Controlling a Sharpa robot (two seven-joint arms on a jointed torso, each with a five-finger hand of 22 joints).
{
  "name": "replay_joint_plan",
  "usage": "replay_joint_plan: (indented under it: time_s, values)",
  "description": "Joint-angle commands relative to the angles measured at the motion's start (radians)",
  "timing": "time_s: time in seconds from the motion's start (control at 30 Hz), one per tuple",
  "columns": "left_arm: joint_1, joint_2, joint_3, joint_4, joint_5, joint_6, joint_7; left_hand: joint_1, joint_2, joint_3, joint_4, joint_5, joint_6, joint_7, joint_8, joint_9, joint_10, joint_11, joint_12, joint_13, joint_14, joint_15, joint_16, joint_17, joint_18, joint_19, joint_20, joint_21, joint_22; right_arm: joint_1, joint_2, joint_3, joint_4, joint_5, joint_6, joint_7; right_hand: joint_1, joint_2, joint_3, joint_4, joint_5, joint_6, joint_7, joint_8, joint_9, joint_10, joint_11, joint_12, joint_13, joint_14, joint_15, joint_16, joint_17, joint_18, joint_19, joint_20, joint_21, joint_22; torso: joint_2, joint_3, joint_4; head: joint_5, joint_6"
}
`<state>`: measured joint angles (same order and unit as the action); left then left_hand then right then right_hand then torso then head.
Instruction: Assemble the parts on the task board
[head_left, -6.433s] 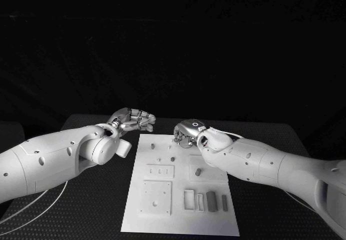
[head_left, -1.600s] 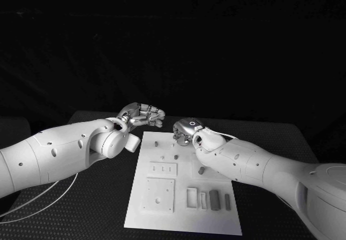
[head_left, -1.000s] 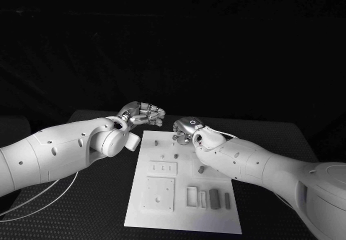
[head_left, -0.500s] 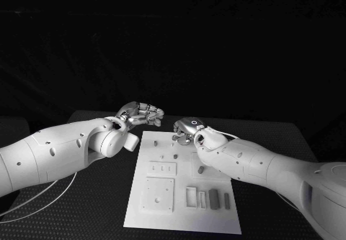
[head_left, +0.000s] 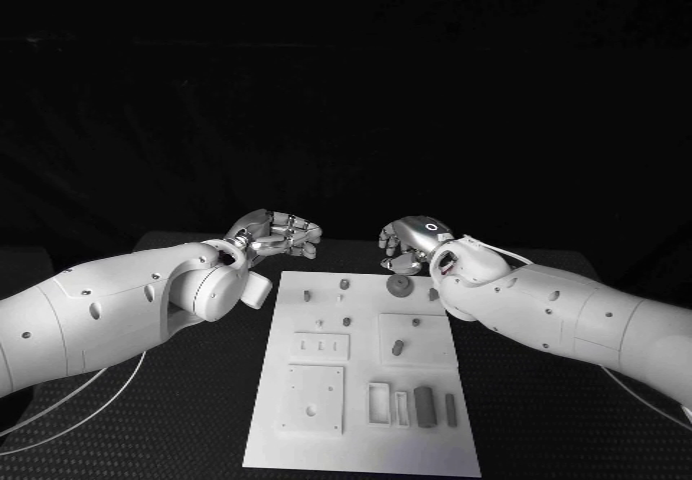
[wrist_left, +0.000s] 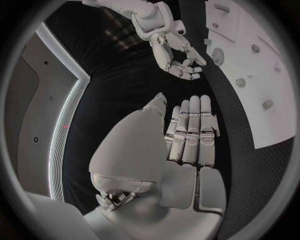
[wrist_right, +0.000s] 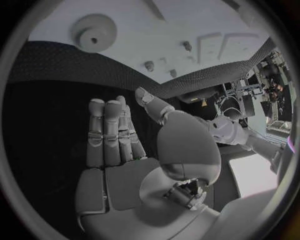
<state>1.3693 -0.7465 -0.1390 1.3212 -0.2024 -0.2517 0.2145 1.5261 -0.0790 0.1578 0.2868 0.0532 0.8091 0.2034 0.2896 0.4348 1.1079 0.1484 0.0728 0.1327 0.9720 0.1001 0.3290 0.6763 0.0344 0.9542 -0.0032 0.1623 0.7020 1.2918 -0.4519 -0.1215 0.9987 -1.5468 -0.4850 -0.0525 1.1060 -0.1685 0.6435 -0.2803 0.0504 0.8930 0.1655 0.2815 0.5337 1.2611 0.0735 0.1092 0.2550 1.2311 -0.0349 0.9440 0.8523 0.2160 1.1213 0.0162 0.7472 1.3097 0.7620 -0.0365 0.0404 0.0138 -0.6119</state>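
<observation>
At the far end of the white rectangular task board (head_left: 361, 385), the right hand (head_left: 413, 242) is low, fingers partly open, beside a small grey round disc part (head_left: 400, 286); the left hand (head_left: 271, 236) hovers empty.

No text, label, brand, number or sign can be read in any of the views; the task board (head_left: 364, 400), its parts, the arms and the hands carry no legible marking
</observation>
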Motion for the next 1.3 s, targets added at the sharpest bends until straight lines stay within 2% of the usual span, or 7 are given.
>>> replay_joint_plan:
  time_s: [0.03,0.27,0.47,0.6,0.7,0.83,1.3]
  values:
    - [0.003,-0.004,0.001,0.002,0.002,0.008,0.011,-0.004,-0.003,0.006,0.002,0.005,-0.007,-0.001,-0.002,-0.001,0.000,0.005,-0.004,-0.001,0.006,0.002,-0.006,0.001,0.007,0.001,0.005,-0.005,0.002,0.021,-0.017,0.001,-0.005,0.018,0.090,0.019,-0.001,-0.010,-0.005,0.003,-0.003,-0.023,0.008,-0.007,-0.002,0.000,-0.002,0.002,0.011,0.002,-0.006,0.007,-0.002,0.046,0.003,-0.004,0.004,0.013,-0.002,0.0039,-0.0137,0.009,0.003]
    - [0.003,-0.003,0.001,0.000,0.002,0.009,0.012,-0.003,-0.003,0.005,0.002,0.005,-0.007,-0.001,-0.002,-0.001,0.001,0.005,-0.004,-0.001,0.006,0.002,-0.007,0.001,0.007,0.001,0.005,-0.005,0.002,0.023,-0.043,0.000,-0.019,0.014,0.192,0.015,-0.018,-0.037,-0.011,0.020,-0.003,-0.031,0.004,-0.007,0.001,0.037,-0.012,0.036,0.055,-0.005,-0.013,0.005,-0.004,0.046,0.000,-0.001,-0.001,0.011,-0.004,0.0074,-0.0221,0.007,0.005]
    - [0.002,0.003,0.001,-0.005,0.002,0.012,0.012,-0.003,-0.003,0.006,0.002,0.005,-0.007,-0.001,-0.002,-0.001,0.001,0.005,-0.004,-0.001,0.006,0.002,-0.007,0.002,0.007,0.001,0.005,-0.005,0.002,0.017,-0.030,-0.002,-0.063,0.020,0.242,0.030,-0.040,-0.068,-0.068,0.047,0.000,-0.048,-0.014,-0.013,0.007,0.040,-0.035,0.220,0.329,0.002,-0.035,0.086,0.044,0.046,0.024,-0.016,0.034,0.023,-0.002,0.0067,-0.0163,0.001,0.000]
    - [0.002,0.006,0.001,-0.009,0.002,0.014,0.011,-0.003,-0.003,0.006,0.002,0.005,-0.007,-0.001,-0.002,-0.001,0.001,0.005,-0.004,-0.001,0.006,0.002,-0.007,0.002,0.007,0.001,0.005,-0.005,0.002,-0.002,0.000,-0.003,-0.119,0.018,0.248,0.046,-0.034,-0.035,-0.107,0.036,-0.006,-0.058,-0.026,-0.022,0.006,-0.058,-0.044,0.467,0.639,-0.001,-0.045,0.188,0.115,0.046,0.044,-0.038,0.096,0.024,-0.003,0.0061,-0.0161,-0.003,-0.001]
    - [0.002,0.010,0.001,-0.011,0.002,0.015,0.012,-0.003,-0.003,0.006,0.002,0.005,-0.007,-0.001,-0.002,-0.001,0.000,0.005,-0.004,-0.001,0.006,0.002,-0.008,0.002,0.007,0.002,0.005,-0.005,0.002,-0.015,0.014,-0.005,-0.138,0.019,0.250,0.052,-0.041,-0.059,-0.121,0.033,0.006,-0.062,-0.025,-0.026,0.005,-0.101,-0.046,0.591,0.771,0.009,-0.051,0.265,0.165,0.046,0.052,-0.047,0.129,0.021,-0.002,0.0059,-0.0176,0.000,0.000]
    - [0.002,0.015,0.001,-0.014,0.002,0.018,0.012,-0.003,-0.002,0.006,0.002,0.005,-0.007,-0.001,-0.002,-0.001,0.000,0.005,-0.004,-0.001,0.006,0.002,-0.008,0.002,0.007,0.002,0.005,-0.005,0.002,-0.025,0.032,-0.005,-0.162,0.027,0.248,0.062,-0.045,-0.053,-0.112,0.040,-0.005,-0.076,-0.030,-0.033,0.004,-0.138,-0.051,0.747,0.922,0.001,-0.048,0.343,0.215,0.046,0.040,-0.057,0.180,0.024,-0.001,0.0060,-0.0143,-0.001,-0.004]
    - [0.002,0.020,0.001,-0.017,0.002,0.019,0.011,-0.004,-0.002,0.006,0.003,0.005,-0.008,-0.001,-0.003,-0.001,0.000,0.005,-0.005,-0.001,0.006,0.002,-0.008,0.003,0.007,0.002,0.005,-0.005,0.002,-0.041,0.062,-0.007,-0.217,0.023,0.260,0.071,-0.033,-0.003,-0.102,0.004,-0.003,-0.069,-0.037,-0.024,0.012,-0.173,-0.056,0.864,1.013,-0.018,-0.054,0.391,0.231,0.046,0.016,-0.067,0.248,0.022,-0.001,0.0055,-0.0113,-0.002,-0.007]
